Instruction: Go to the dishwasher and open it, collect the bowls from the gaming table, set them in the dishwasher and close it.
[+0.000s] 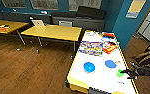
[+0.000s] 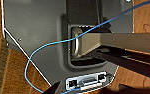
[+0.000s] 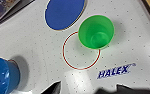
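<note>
The gaming table [image 1: 101, 80] with its white top and yellow sides fills the right of the head view. On it stand a blue bowl [image 1: 89, 67] [image 3: 3, 75] and a small green bowl [image 1: 120, 73] [image 3: 96, 32], both upright. My right gripper [image 1: 127, 73] [image 3: 89, 90] reaches in from the right, open, just short of the green bowl and not touching it. My left gripper [image 2: 91, 90] hangs open beside my own grey base, above the wood floor. The dishwasher is out of view.
A flat blue round piece [image 1: 110, 64] [image 3: 63, 12] lies beside the green bowl. A colourful game box [image 1: 91, 47] and an orange item [image 1: 109, 47] lie further up the table. Yellow-topped tables [image 1: 53, 32] stand to the left on wood floor [image 1: 28, 67]. A blue cable [image 2: 41, 47] loops past my base.
</note>
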You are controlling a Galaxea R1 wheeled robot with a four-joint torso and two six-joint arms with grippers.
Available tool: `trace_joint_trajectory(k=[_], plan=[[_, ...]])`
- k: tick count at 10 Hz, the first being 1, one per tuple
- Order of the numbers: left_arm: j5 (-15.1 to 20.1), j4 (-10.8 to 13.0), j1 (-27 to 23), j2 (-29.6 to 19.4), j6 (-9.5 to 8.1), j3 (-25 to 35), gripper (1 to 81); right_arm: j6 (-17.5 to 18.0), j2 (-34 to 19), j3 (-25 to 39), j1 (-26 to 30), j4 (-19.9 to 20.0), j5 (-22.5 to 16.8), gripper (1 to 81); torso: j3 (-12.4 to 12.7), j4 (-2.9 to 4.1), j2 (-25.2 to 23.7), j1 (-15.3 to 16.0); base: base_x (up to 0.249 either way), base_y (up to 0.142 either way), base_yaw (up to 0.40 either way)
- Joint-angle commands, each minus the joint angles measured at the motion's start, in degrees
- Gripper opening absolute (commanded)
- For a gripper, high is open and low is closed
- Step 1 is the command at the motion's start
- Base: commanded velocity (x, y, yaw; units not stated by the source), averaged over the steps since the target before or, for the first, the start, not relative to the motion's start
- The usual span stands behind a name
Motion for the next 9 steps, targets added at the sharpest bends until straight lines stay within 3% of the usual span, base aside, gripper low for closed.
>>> trace_joint_trajectory(k=[1, 9], plan=[[3.73, 0.82, -1.00, 0.67, 0.58, 0.68, 81.1, -0.36, -2.16, -0.50, 7.44, 0.88, -2.28, 81.1, 0.00, 0.00, 0.00, 0.00, 0.000, 0.000, 0.000], [3.73, 0.82, -1.00, 0.67, 0.58, 0.68, 81.1, -0.37, -2.25, -0.24, 7.26, 0.88, -2.28, 81.1, -0.02, 0.00, 0.05, 0.00, 0.037, 0.000, 0.000]])
